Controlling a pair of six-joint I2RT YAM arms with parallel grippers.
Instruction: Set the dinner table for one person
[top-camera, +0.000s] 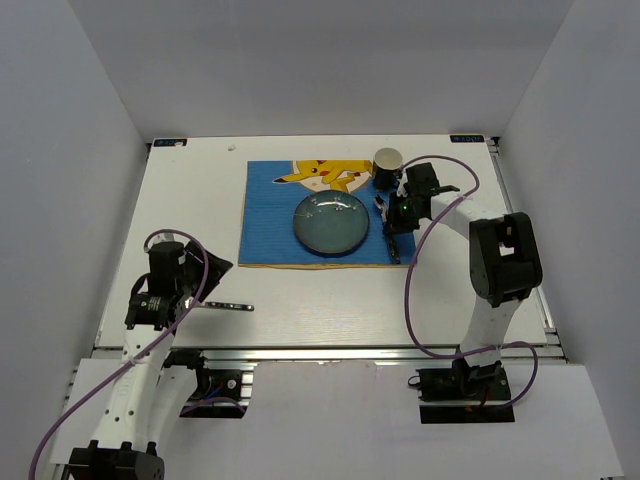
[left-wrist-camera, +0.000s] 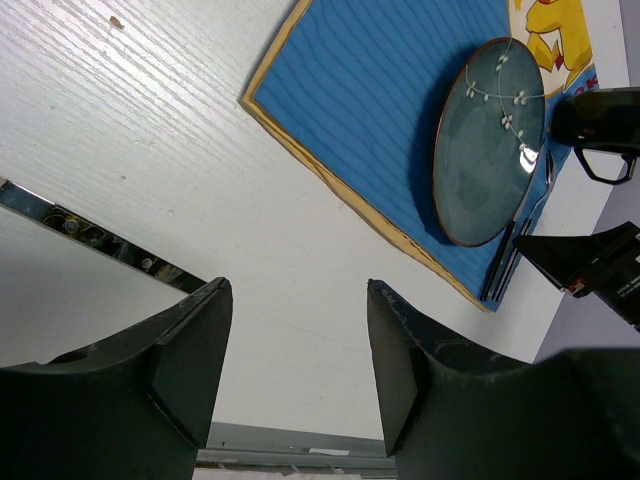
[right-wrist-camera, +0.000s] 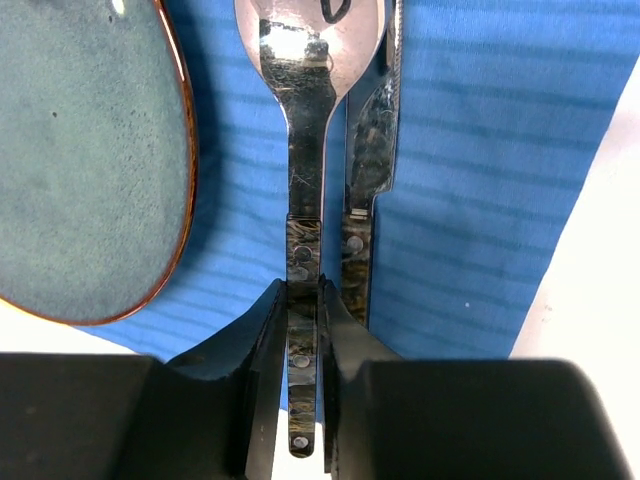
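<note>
On the white dinner table (top-camera: 330, 300) lies a blue placemat (top-camera: 268, 215) carrying a round blue-green plate (top-camera: 331, 222). To the right of the plate, a spoon (right-wrist-camera: 305, 130) and a knife (right-wrist-camera: 372, 150) lie side by side on the mat. My right gripper (right-wrist-camera: 303, 300) is shut on the spoon's mottled handle, low over the mat's near edge (top-camera: 392, 222). A dark cup (top-camera: 388, 160) stands at the mat's far right corner. A fork (top-camera: 228, 305) lies on the bare table near my left gripper (top-camera: 212, 268), which is open and empty (left-wrist-camera: 298, 350).
The metal rail (top-camera: 330, 352) runs along the table's front edge. White walls close in the table at the left, right and back. The right arm's purple cable (top-camera: 412, 290) loops over the table in front of the mat.
</note>
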